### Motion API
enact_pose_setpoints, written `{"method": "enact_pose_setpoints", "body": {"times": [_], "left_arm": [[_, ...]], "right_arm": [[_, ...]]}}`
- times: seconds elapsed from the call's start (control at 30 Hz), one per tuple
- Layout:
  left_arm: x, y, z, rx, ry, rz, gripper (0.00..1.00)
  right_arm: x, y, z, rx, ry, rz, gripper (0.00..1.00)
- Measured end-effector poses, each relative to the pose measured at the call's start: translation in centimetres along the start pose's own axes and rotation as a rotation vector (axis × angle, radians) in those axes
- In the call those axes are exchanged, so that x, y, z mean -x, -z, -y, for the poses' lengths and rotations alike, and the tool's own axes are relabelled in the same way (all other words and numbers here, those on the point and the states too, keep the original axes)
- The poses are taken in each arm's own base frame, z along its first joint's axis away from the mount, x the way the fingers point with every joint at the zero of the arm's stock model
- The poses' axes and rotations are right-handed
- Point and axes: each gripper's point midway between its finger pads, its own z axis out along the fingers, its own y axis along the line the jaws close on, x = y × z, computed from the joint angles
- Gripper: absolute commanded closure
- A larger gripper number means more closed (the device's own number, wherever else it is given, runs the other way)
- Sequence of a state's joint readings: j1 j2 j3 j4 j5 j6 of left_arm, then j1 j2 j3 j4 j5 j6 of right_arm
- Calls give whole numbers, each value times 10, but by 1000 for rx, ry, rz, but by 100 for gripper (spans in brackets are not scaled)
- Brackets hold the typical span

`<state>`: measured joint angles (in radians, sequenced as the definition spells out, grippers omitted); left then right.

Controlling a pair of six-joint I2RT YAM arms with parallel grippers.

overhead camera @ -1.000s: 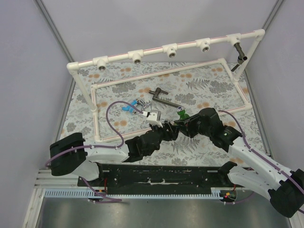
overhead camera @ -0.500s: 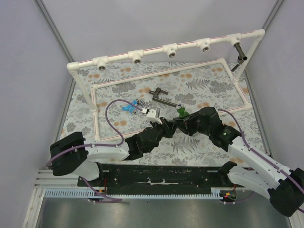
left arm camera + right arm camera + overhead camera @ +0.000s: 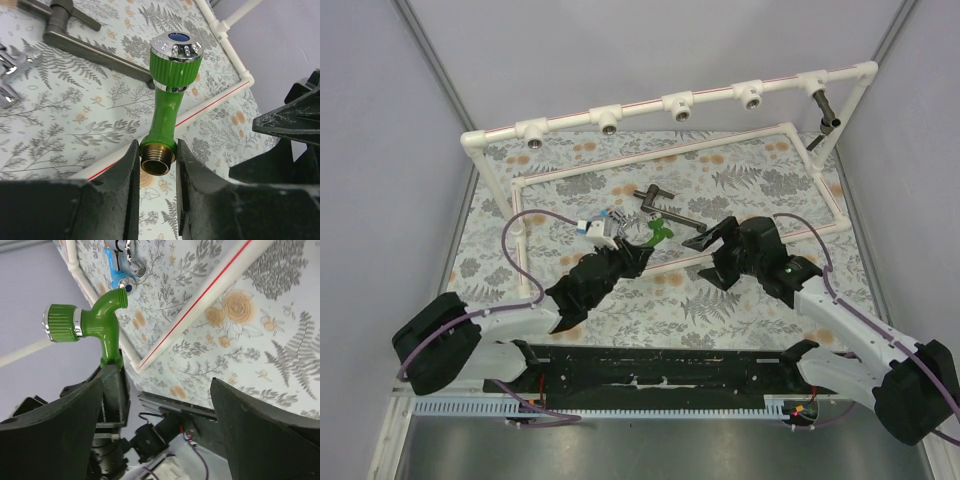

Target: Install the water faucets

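Faucet (image 3: 169, 97) in bright green sits clamped in left hand (image 3: 156, 152).

"Where is the held faucet (image 3: 658, 229)?"
"Centre of the top view, in the left gripper (image 3: 642, 243). The right gripper (image 3: 710, 233) sits just right of it, apart."
"And the others?"
"The lever faucet (image 3: 665, 207) lies just above it, and 2 small faucets (image 3: 592, 227) lie left of it, all on the mat (image 3: 750, 175)."
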<state>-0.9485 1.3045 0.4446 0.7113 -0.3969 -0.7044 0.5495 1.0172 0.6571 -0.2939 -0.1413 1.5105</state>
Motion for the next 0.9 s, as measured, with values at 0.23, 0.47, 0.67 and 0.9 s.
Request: {"method": "enact_pose_setpoints", "body": {"times": [0.23, 0.47, 0.67, 0.9], "left_arm": [[43, 22, -16, -83, -6, -19, 98], [61, 54, 24, -286, -53, -104, 98], [81, 70, 70, -454, -43, -142, 98], [100, 82, 107, -590, 17, -147, 98]], "right_arm": [[6, 17, -30, 107, 527, -75, 2], [-3, 68, -84, 381, 1060, -161, 3], [-28, 97, -104, 555, 1305, -285, 7], [-42, 101, -107, 657, 1346, -388, 16]]}}
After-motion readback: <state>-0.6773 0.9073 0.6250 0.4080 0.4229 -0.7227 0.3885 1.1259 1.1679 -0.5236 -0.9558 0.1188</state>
